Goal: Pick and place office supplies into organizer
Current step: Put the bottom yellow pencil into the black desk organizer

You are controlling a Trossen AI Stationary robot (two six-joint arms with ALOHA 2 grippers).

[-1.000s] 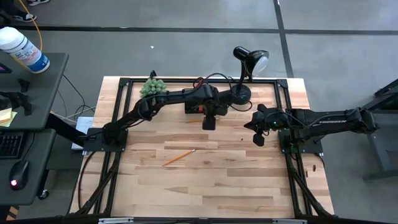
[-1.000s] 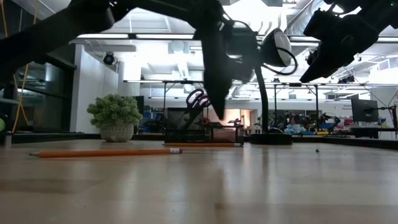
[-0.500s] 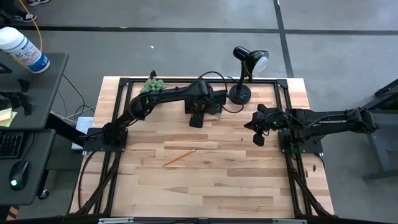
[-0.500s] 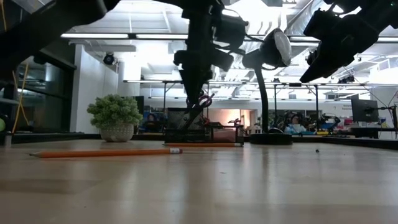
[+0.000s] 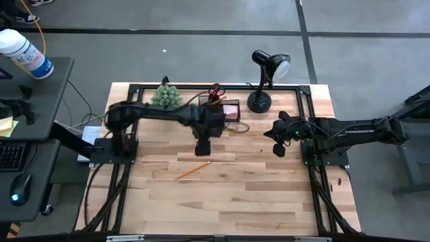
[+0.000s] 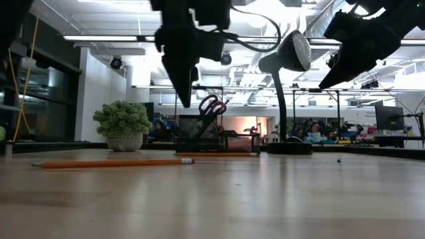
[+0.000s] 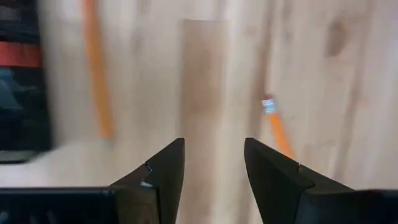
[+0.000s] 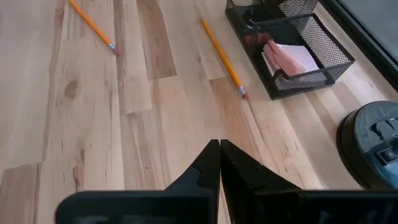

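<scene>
- Left gripper [image 5: 202, 148] hangs above the table centre; we see its jaws apart and empty.
- Organizer [image 5: 223, 110] sits at twelve o'clock of it, scissors [image 5: 216, 91] inside.
- One pencil [image 5: 193, 169] lies at six o'clock.
- Right gripper [image 5: 279, 150] waits at three o'clock, jaws closed, empty.

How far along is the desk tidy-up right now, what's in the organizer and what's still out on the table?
Done: the scissors stand in the organizer, and the pink sticky-note pad lies in its lower tray. In hand: nothing. The left gripper is open and empty above the table, near a loose pencil. The right gripper waits shut at the right. Left: that pencil and a second pencil lying beside the organizer.
</scene>
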